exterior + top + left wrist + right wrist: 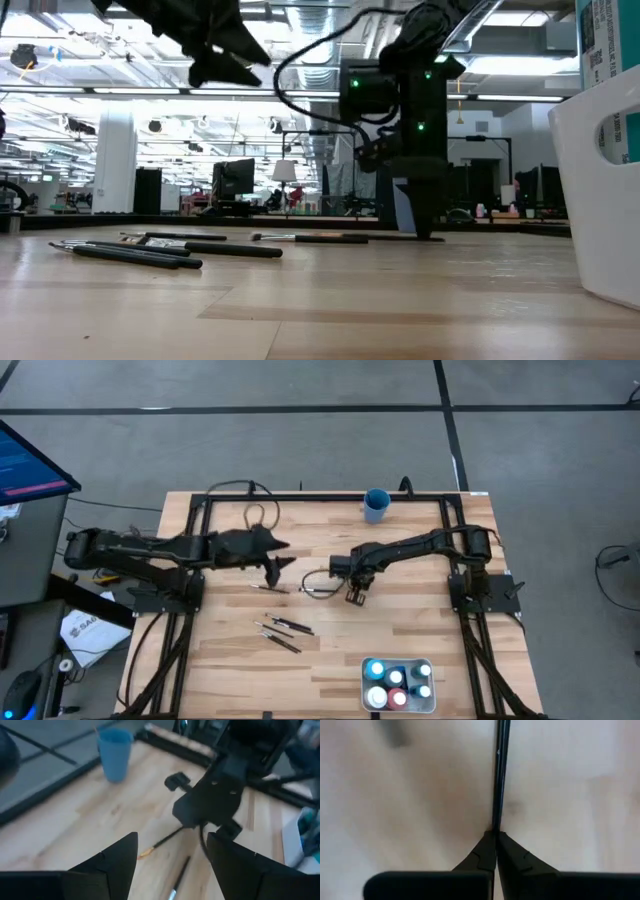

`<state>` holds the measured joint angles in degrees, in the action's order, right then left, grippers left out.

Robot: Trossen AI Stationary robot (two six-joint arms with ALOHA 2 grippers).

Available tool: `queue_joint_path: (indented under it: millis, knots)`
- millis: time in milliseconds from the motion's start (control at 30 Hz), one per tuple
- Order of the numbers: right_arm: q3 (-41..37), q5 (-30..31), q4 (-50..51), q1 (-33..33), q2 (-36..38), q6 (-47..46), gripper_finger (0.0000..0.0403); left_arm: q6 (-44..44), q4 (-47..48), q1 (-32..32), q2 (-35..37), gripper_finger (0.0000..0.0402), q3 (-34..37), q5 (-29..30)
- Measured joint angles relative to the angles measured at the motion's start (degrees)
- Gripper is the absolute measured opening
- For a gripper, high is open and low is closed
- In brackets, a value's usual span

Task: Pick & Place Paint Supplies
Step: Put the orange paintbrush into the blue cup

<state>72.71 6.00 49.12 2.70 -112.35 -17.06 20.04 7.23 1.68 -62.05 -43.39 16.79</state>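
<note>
Right jaws [495,837] clenched on a paintbrush [499,775] lying at counter [330,660] centre; I'd lift straight up, slowly (thin handle, may slip). Left gripper [172,852] released, hovering at 9 o'clock.

cup [377,505]: blue | paintbrushes [285,630]: dark | table [230,660]: pale wood, seemingly

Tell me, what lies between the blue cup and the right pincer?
Only bare wooden table lies between the blue cup and the right pincer, which is shut on a paintbrush; the high view shows it.
</note>
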Motion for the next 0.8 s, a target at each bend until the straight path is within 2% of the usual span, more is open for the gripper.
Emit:
queue_joint_path:
  millis: [233, 500, 633, 800]
  knots:
    - [0.17, -1.6, 0.51, 1.68, 4.57, -0.44, 0.0002, -0.53, -0.12, 2.18, 6.82, 0.0229, 0.02, 1.27]
    - [0.31, -2.79, -3.2, 4.59, 14.02, -0.55, 0.0001, -0.68, -4.79, 3.71, 8.67, 0.0229, 0.04, 0.84]
    - [0.37, -2.93, -6.57, 5.98, 19.06, -1.0, 0.0001, -0.79, -10.6, 5.39, 8.57, 0.023, 0.04, -1.82]
    - [0.44, -2.93, -11.18, 8.07, 24.21, -1.06, 0.0, -1.34, -21.49, 8.96, 8.58, 0.0239, 0.08, -9.61]
